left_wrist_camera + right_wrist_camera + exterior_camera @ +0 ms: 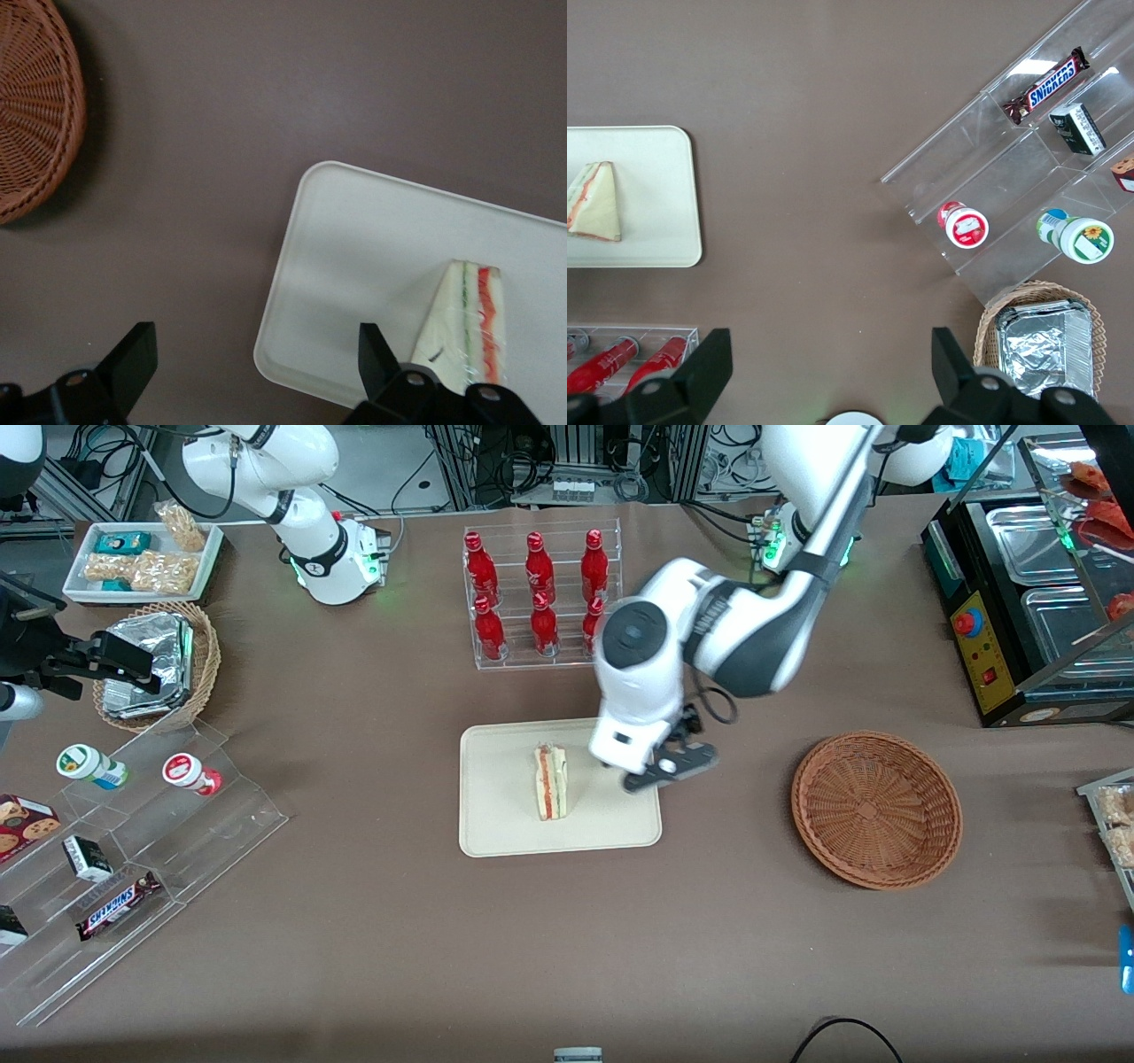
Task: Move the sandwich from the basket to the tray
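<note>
Clock read on the front view, 12 o'clock farthest from that camera.

Find the sandwich (pixel 551 784) on the tray (pixel 505 828), about at the tray's middle, with its narrow tip pointing to 12 o'clock. Wrapped in clear film, with the red and green layers of the cut edge turned up. Not touching the rim.

Find the gripper (pixel 666 769) over the tray's 3 o'clock edge, just beside the sandwich and apart from it. Jaws spread wide, holding nothing. In the wrist view, one of the fingers (pixel 376 354) over the tray near the sandwich (pixel 465 328), the other over bare brown cloth outside the rim of the tray (pixel 354 239).

Look for the basket (pixel 875 809) well apart from the tray at 3 o'clock, toward the working arm's end of the table. Nothing in it. Seen again by the wrist camera as a slice of wicker rim (pixel 35 106).

At 12 o'clock from the tray, a clear rack of red bottles (pixel 536 593). Toward the parked arm's end, around 9 to 10 o'clock, a clear stepped stand (pixel 151 841) with snacks and a small wicker basket with foil packs (pixel 155 664).
</note>
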